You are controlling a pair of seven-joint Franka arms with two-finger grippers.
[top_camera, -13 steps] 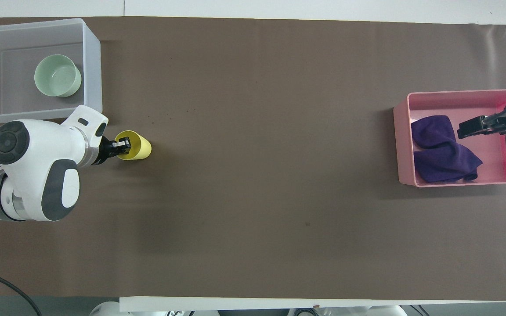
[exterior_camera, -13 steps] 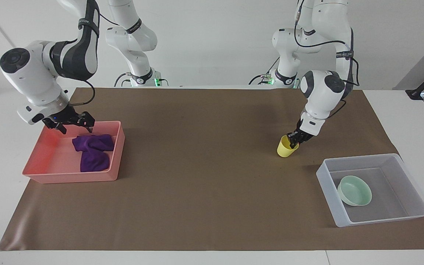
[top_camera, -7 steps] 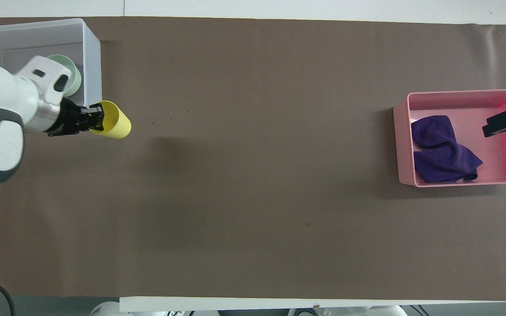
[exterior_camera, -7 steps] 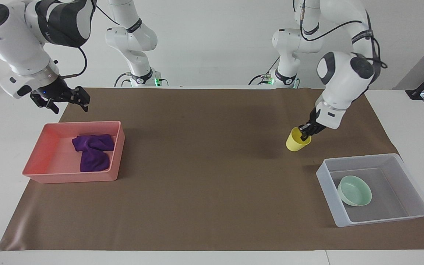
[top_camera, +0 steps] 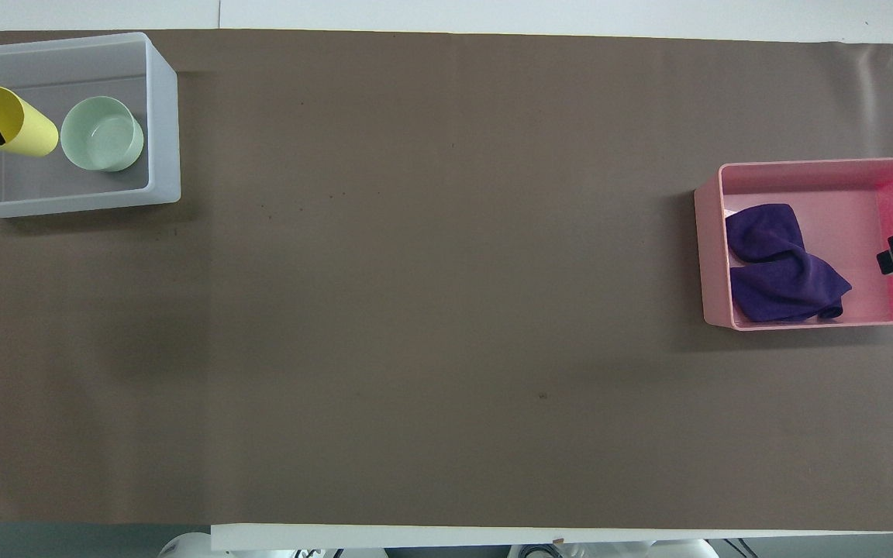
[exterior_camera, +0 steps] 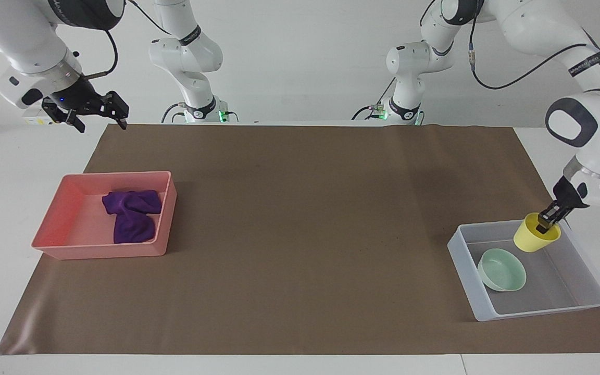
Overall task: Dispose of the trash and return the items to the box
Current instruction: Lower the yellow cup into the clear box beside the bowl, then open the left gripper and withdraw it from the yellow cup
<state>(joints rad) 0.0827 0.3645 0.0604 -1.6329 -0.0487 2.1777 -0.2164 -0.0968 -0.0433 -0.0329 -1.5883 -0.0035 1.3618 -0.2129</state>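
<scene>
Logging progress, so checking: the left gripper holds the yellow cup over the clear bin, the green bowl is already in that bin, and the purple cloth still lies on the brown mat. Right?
Not quite. The purple cloth lies inside the pink tray, not on the mat, as the facing view shows. The rest stands: the left gripper holds the yellow cup over the clear bin, with the green bowl in it.

No text, label, brand, number or sign can be read on anything here.
</scene>
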